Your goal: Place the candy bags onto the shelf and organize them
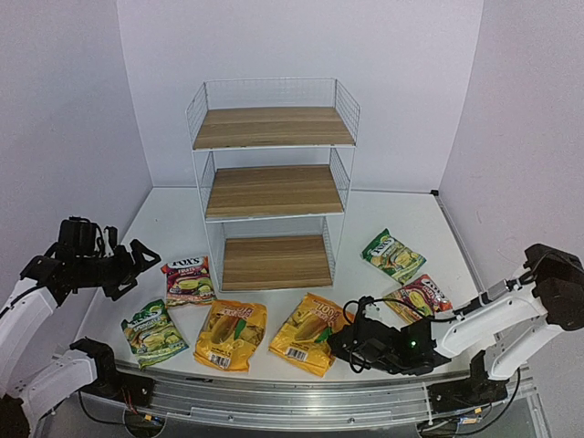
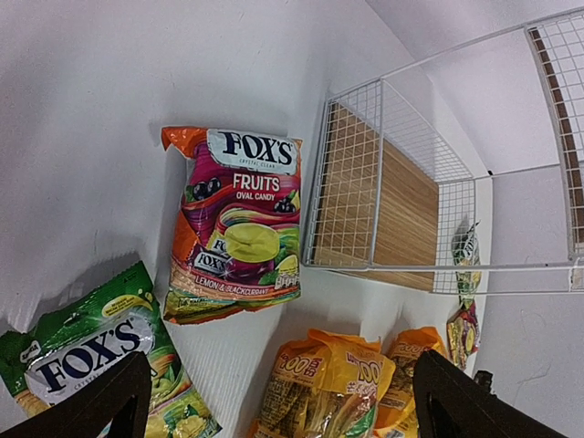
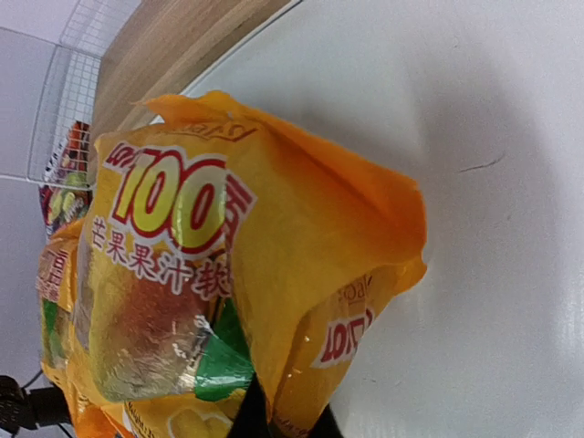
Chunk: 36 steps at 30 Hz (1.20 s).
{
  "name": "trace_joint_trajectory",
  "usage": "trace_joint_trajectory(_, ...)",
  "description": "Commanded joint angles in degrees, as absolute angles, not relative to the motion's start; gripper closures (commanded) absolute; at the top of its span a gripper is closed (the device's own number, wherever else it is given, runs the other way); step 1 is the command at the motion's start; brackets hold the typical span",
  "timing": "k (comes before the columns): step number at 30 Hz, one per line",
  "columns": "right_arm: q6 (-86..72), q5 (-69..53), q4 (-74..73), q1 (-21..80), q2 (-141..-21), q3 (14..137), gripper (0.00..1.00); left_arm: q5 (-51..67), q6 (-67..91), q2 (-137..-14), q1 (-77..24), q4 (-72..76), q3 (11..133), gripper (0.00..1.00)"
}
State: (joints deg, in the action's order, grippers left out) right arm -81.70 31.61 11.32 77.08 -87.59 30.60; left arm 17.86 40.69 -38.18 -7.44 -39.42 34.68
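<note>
Six candy bags lie on the white table in front of the shelf [image 1: 274, 137], whose three wooden boards are bare. My right gripper [image 1: 342, 342] is shut on the near right edge of the right yellow-orange bag [image 1: 312, 332]; the wrist view shows that bag [image 3: 274, 237] crumpled and pinched between the dark fingers [image 3: 246, 422]. The other yellow-orange bag [image 1: 231, 334] lies beside it. My left gripper [image 1: 137, 265] hovers open above the table's left side, over a red fruit bag [image 2: 239, 219] and a green bag [image 2: 96, 347], holding nothing.
A second green bag [image 1: 393, 255] and a second red bag [image 1: 419, 297] lie to the right of the shelf, just beyond my right arm. White walls enclose the table on three sides. A metal rail [image 1: 292, 406] runs along the near edge.
</note>
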Motion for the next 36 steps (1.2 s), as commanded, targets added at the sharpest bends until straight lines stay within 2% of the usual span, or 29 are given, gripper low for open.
trace_joint_trajectory(1,-87.8,33.3,15.7,77.3,-89.0,28.4,1.00,18.2,38.9,-38.8,-7.4,-38.1,36.0,0.01)
trace_joint_trajectory(7,-76.7,33.8,16.1,77.3,-84.7,32.5,1.00,18.2,38.3,-39.1,-7.4,-38.0,36.3,0.00)
trace_joint_trajectory(14,-54.7,34.8,16.3,77.3,-80.7,39.5,1.00,18.5,37.9,-38.0,-7.4,-37.1,36.0,0.01)
trace_joint_trajectory(20,-43.7,39.7,16.3,77.2,-79.4,43.6,1.00,18.2,38.1,-37.5,-7.4,-36.2,35.5,0.00)
trace_joint_trajectory(25,-41.2,42.6,16.4,75.8,-77.4,44.9,1.00,18.0,38.1,-38.3,-7.4,-35.5,35.5,0.00)
trace_joint_trajectory(36,-43.9,36.5,25.2,67.6,-83.9,48.9,1.00,17.8,38.0,-38.8,-7.4,-34.5,35.4,0.00)
